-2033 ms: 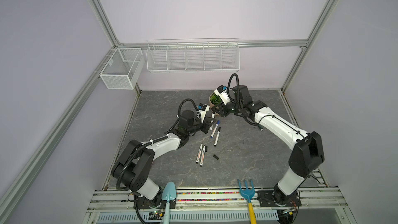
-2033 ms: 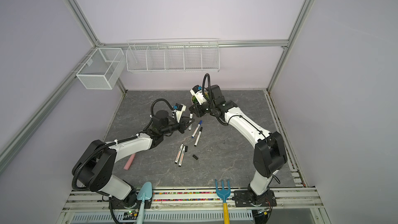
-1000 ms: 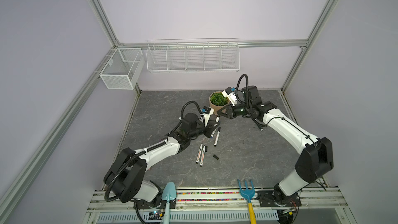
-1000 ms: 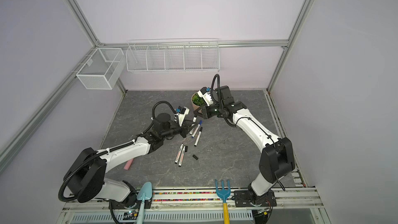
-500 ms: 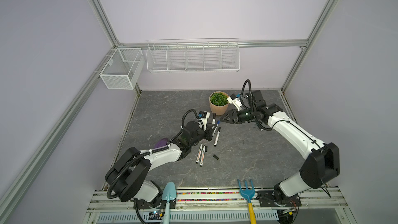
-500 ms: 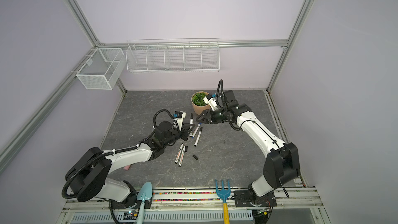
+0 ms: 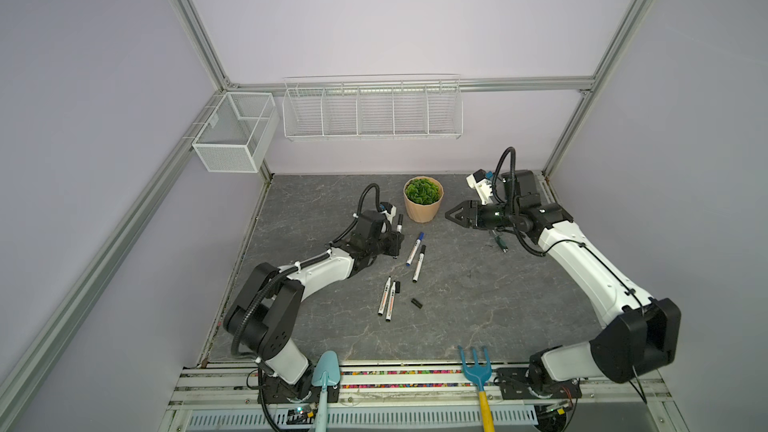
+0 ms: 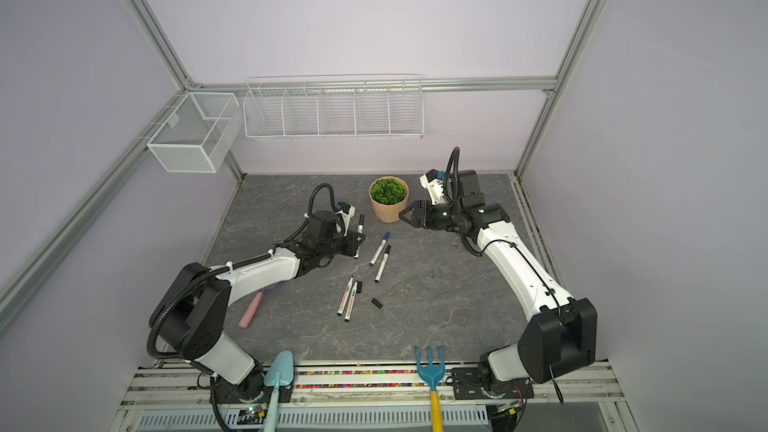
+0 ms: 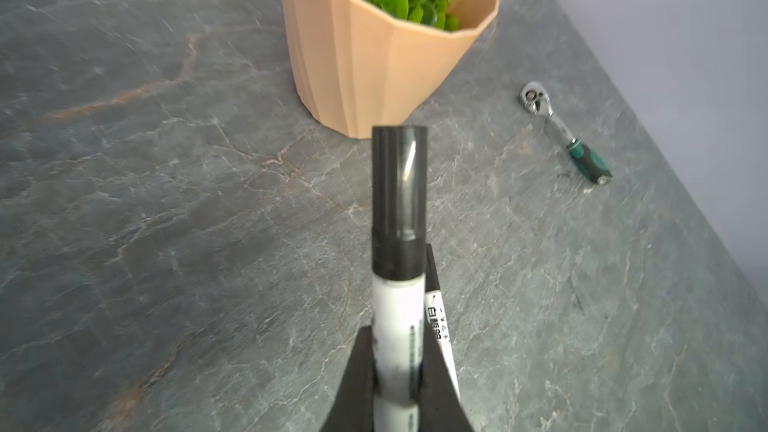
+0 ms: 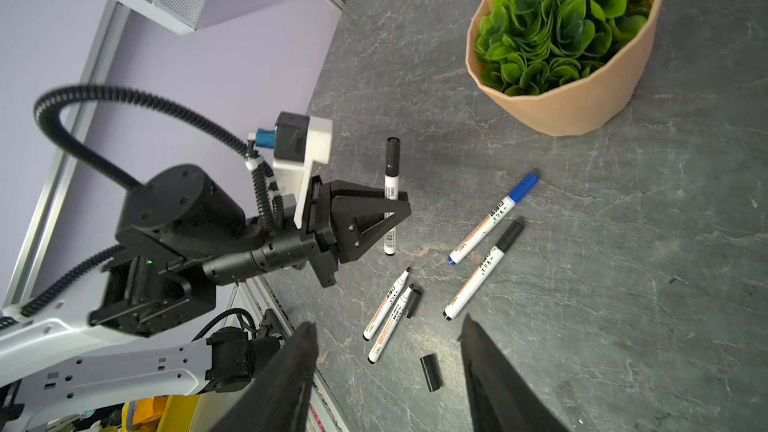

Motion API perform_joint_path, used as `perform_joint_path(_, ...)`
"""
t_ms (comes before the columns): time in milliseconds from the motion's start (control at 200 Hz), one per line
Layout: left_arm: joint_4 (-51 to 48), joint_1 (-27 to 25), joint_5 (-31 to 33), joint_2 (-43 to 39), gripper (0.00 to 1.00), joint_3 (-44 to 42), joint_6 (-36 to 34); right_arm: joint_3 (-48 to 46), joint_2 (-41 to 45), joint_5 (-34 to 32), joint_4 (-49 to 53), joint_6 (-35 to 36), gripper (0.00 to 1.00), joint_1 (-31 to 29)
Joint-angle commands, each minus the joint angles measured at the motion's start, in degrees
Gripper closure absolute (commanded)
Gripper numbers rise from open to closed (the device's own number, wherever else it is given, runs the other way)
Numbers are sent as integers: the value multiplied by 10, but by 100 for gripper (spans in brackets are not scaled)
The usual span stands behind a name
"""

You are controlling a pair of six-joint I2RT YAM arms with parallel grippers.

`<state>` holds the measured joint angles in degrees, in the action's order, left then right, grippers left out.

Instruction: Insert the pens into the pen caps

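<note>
Holding a black-capped pen point(image 10: 391, 184) in my left pincer point(image 10: 395, 209): clamped on the white barrel, cap end up and leaning toward the plant pot point(image 7: 423, 206). The lower end is close to the table point(image 7: 478, 305); can't tell if it touches.

Right pincer point(image 7: 450, 214) is spread apart and empty, hovering just right of the pot, above the table.

On the table between my arms:
- blue-capped pen point(image 7: 414, 248) and second black-capped pen point(image 7: 419, 263) lie side by side, near parallel, not touching
- two uncapped pens point(image 7: 384, 297) lie nearer the front, close side by side, tips toward the pot
- loose black cap point(image 7: 397, 287) sits right at the tip of one uncapped pen
- second loose cap point(image 7: 417, 303), also black, lies apart, just right of that pair

Green-handled ratchet point(image 9: 561, 135) lies right of the pot, under my right arm.
</note>
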<state>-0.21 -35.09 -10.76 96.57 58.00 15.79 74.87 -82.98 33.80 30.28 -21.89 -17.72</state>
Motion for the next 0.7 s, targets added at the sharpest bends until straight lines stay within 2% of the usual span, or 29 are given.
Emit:
perform_joint_path(0,-167,0,-24,64,100,76,-46,-7,-11,-6,13,0,42,1)
perform_joint_path(145,-190,2,1,120,100,125,-48,-10,-10,-5,17,12,42,1)
perform_joint_path(300,-179,2,-18,150,99,151,-40,-9,-7,-16,30,26,42,1)
perform_joint_path(370,-178,2,-22,163,88,160,-33,-11,-7,-14,31,28,42,1)
perform_joint_path(420,-177,1,-26,169,86,165,-30,-12,-7,-13,31,28,42,1)
perform_joint_path(630,-165,2,-45,174,64,166,-12,-17,-6,-12,36,35,42,1)
perform_joint_path(695,-162,2,-52,173,62,166,-7,-17,-4,-13,40,38,42,1)
